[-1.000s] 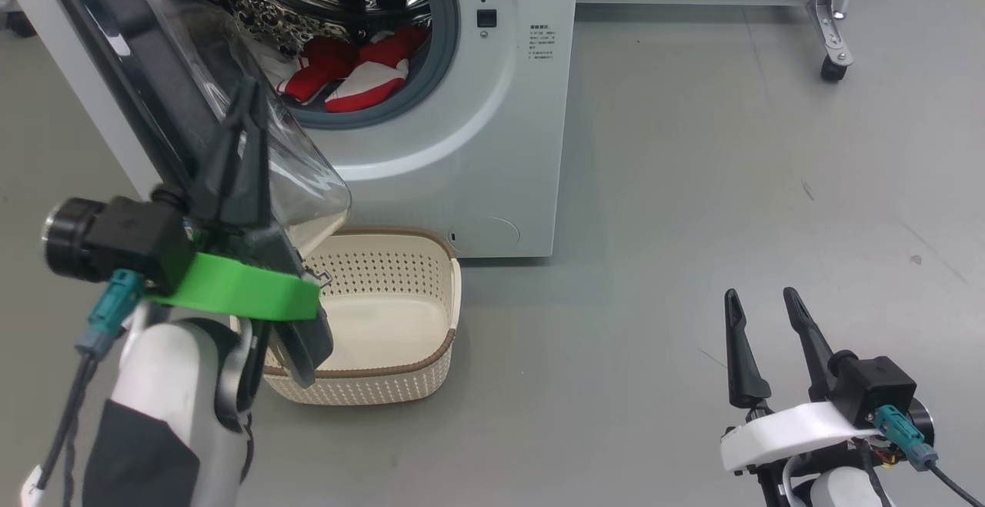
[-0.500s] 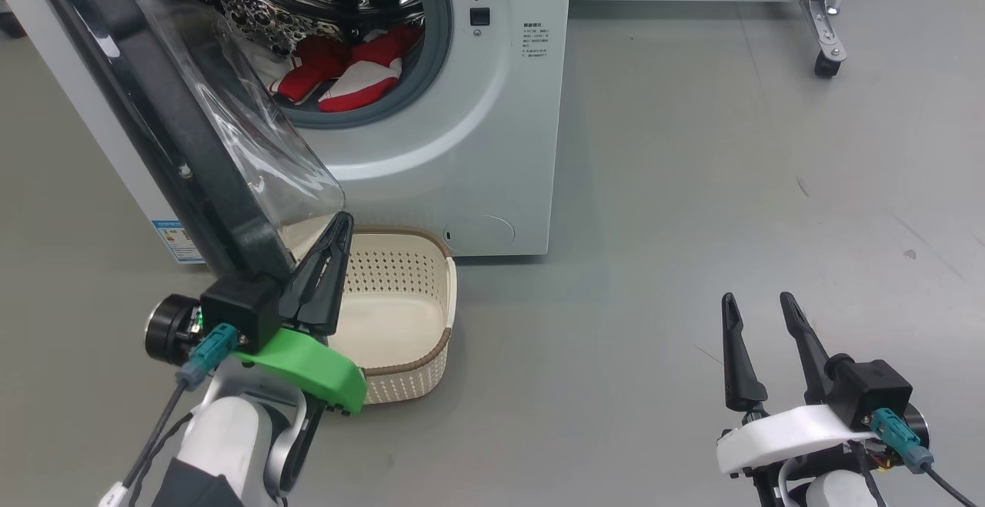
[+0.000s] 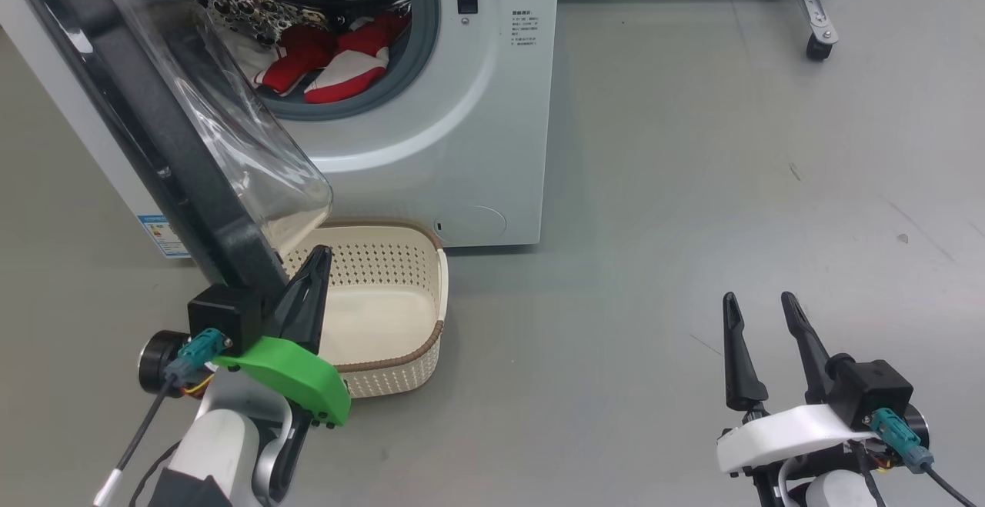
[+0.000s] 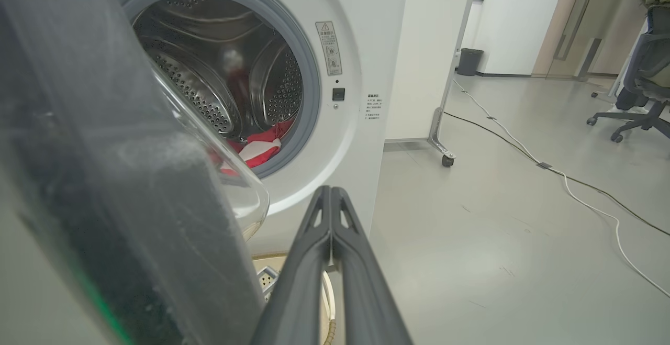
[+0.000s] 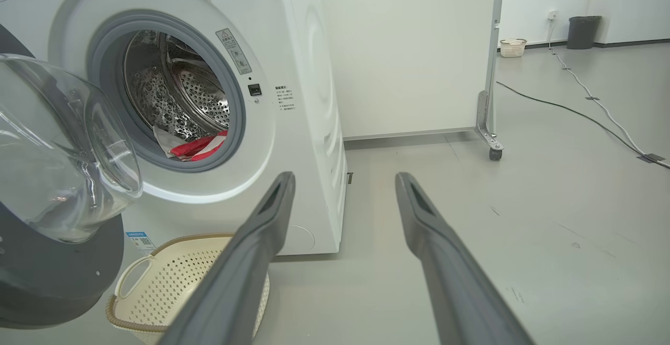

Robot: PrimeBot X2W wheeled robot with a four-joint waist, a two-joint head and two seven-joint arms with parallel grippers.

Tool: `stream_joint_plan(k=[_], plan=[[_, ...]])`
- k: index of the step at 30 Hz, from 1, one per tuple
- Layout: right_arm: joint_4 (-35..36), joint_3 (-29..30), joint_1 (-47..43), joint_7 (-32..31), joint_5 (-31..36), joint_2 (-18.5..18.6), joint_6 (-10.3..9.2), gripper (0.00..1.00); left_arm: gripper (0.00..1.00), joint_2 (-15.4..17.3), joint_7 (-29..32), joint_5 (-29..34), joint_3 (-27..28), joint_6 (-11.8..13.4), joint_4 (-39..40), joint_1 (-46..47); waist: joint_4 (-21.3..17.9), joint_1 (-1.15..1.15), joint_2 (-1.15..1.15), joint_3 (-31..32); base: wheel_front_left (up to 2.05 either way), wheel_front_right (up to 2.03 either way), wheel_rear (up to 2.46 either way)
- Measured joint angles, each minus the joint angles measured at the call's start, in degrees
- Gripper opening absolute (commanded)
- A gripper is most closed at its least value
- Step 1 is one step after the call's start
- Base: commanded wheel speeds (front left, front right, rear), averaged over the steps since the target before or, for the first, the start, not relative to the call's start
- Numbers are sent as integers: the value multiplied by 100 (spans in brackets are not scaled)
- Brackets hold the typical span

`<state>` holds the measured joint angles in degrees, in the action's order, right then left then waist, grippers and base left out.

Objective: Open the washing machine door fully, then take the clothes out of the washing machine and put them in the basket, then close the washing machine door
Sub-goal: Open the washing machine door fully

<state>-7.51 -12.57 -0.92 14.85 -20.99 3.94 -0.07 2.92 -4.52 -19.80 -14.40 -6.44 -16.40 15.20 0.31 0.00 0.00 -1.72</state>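
Note:
The washing machine (image 3: pixel 477 145) stands at the upper left with its door (image 3: pixel 154 153) swung out toward me, black rim edge-on and the clear glass bowl bulging right. The red and white clothes (image 3: pixel 331 68) lie at the drum's front lip, also seen as clothes (image 5: pixel 196 147). The cream basket (image 3: pixel 400 376) sits on the floor under the door. My left gripper (image 3: pixel 322 251) is shut on nothing, just below the door's lower rim and over the basket's left side; I cannot tell if it touches the rim. My right gripper (image 3: pixel 758 298) stands open at the lower right, far from the machine.
Grey floor stretches right of the machine. A wheeled frame leg (image 3: pixel 814 47) stands at the far right. In the left wrist view a cable (image 4: pixel 576 182) runs across the floor and an office chair (image 4: pixel 638 114) stands beyond it.
My left arm has dropped from in front of the door's glass bowl to below the door's lower rim, over the basket. The camera has shifted slightly. The right arm has not moved.

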Motion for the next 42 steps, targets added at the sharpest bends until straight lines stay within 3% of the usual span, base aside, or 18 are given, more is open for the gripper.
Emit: stream_joint_plan(k=[22, 42], plan=[[-63, 156, 0, 0, 41, -48, 62, 100, 0, -3, -118, -80, 293, 35, -648, 32, 17, 0, 0, -36, 0, 0, 0], [-60, 279, -59, 0, 93, -71, 147, 100, 0, -68, -392, -138, 275, 11, -1039, 159, 722, 0, 0, -5, 0, 0, 0]])
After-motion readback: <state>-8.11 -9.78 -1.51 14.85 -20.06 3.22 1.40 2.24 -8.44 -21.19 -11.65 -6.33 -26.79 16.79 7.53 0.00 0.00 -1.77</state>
